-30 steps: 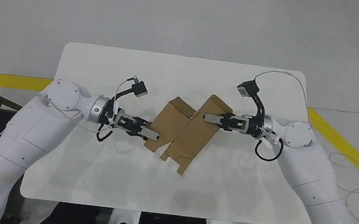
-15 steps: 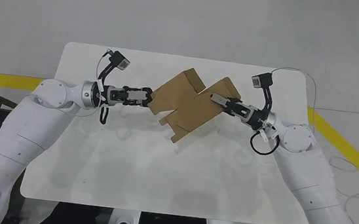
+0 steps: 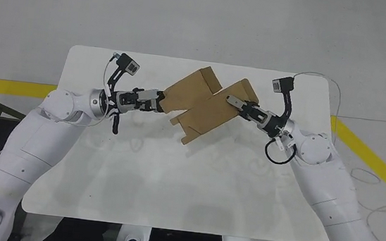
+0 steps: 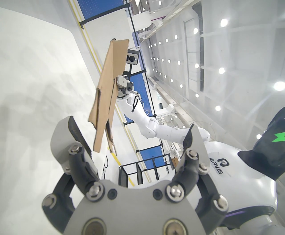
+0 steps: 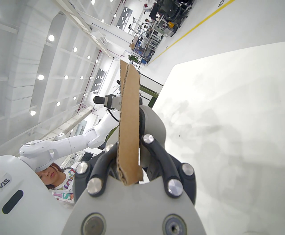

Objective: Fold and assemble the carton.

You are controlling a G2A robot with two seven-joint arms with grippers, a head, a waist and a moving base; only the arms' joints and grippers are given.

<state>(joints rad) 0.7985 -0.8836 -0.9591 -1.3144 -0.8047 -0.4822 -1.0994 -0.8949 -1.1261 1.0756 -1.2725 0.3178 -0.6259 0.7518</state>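
Over the one white table (image 3: 171,189), two grippers face each other across its far half. The left gripper (image 3: 157,101) (image 4: 131,124) has its fingers spread wide and grips nothing. The right gripper (image 3: 232,100) (image 5: 131,138) is clamped on one flat cardboard carton (image 3: 205,104) (image 4: 109,89) (image 5: 129,115). The carton hangs roughly level in the air between them, just beside the left fingertips.

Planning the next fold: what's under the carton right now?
The white table. The carton, clamped in the right gripper, covers the patch directly beneath it from above.
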